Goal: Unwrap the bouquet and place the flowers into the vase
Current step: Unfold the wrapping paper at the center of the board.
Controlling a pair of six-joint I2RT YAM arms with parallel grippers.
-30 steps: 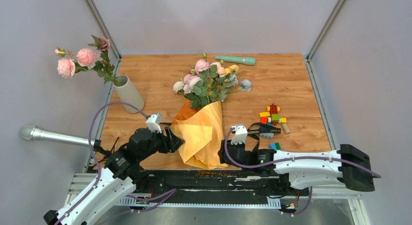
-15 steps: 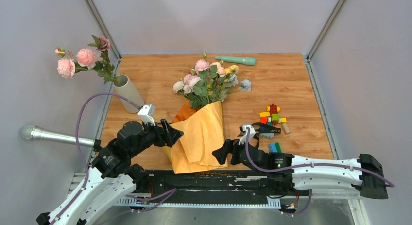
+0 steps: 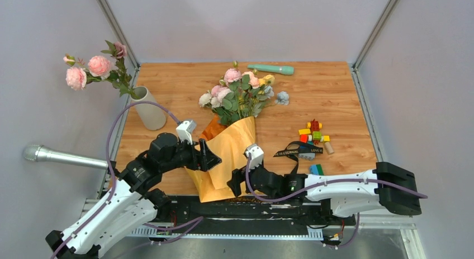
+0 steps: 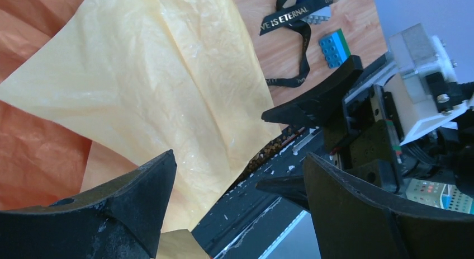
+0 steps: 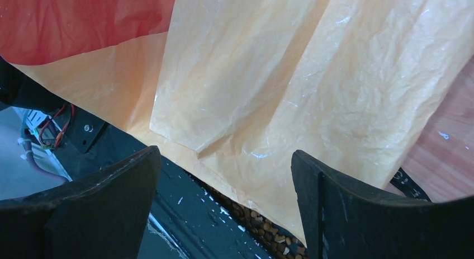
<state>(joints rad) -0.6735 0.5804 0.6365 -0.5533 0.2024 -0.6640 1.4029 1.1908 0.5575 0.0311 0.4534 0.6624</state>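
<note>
Bouquet [image 3: 237, 137], stems hidden in paper [image 3: 228, 161], left pincer [image 4: 237, 160], right pincer [image 5: 224, 154], both spread wide

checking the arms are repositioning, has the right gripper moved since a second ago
Yes. The right gripper has shifted left, farther from the toy blocks, to the near end of the bouquet, jaws open.

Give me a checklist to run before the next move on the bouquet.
1. Black strap off the bouquet: ok, it lies on the table beside the toy blocks.
2. Left gripper open: ok, jaws spread above the paper, holding nothing.
3. Right gripper open: ok, jaws spread at the paper's near edge.
4. Paper unfolded: not ok, wrapped round the flowers.
5. Vase standing: ok, pink blooms in it.
</note>
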